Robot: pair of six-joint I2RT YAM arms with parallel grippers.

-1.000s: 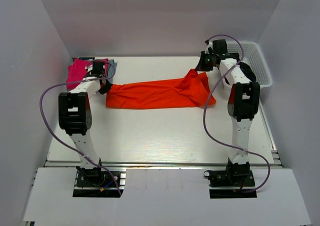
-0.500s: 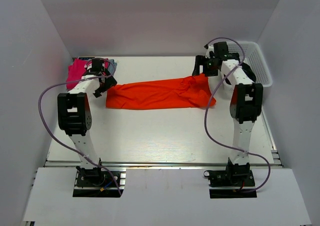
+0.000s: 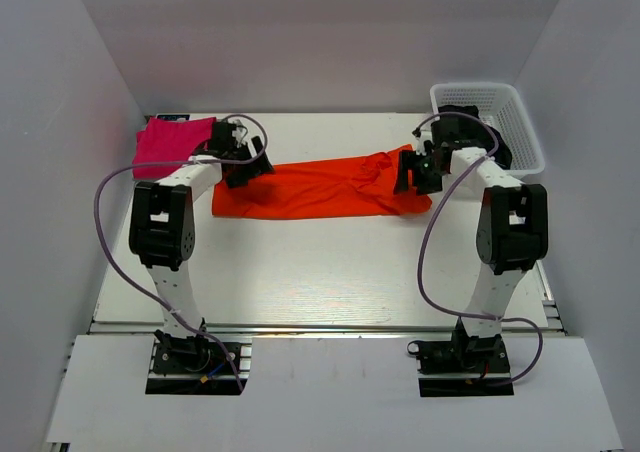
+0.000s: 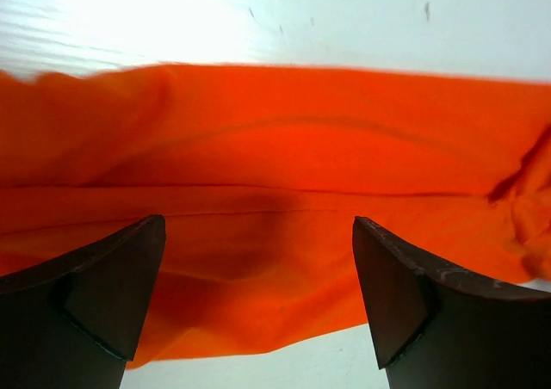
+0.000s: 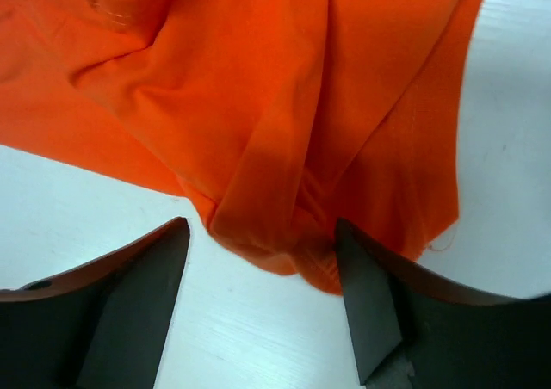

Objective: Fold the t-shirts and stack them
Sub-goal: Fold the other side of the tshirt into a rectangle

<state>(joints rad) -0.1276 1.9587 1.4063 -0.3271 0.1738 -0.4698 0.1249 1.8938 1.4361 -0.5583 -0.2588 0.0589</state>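
Note:
The bright orange t-shirt (image 3: pixel 320 187) lies stretched in a long band across the middle of the table. Its right end is bunched in folds (image 5: pixel 284 148). My left gripper (image 3: pixel 246 166) hovers over the shirt's left end, open, with the cloth (image 4: pixel 258 191) spread under the wide gap (image 4: pixel 258 307). At the right end my right gripper (image 3: pixel 411 171) is low and open (image 5: pixel 263 299). A rumpled corner of the shirt pokes in between its fingers and lies against the right fingertip (image 5: pixel 366 294). A magenta-pink t-shirt (image 3: pixel 168 142) sits at the back left.
A white lattice basket (image 3: pixel 500 90) stands at the back right corner, with something dark in it behind my right arm. White walls close in the table on three sides. Purple cables loop out from both arms.
Both grippers opened and let go of the orange shirt, whose raised right end dropped flat. The left gripper moved right onto the shirt's left end. The right gripper came forward and down.

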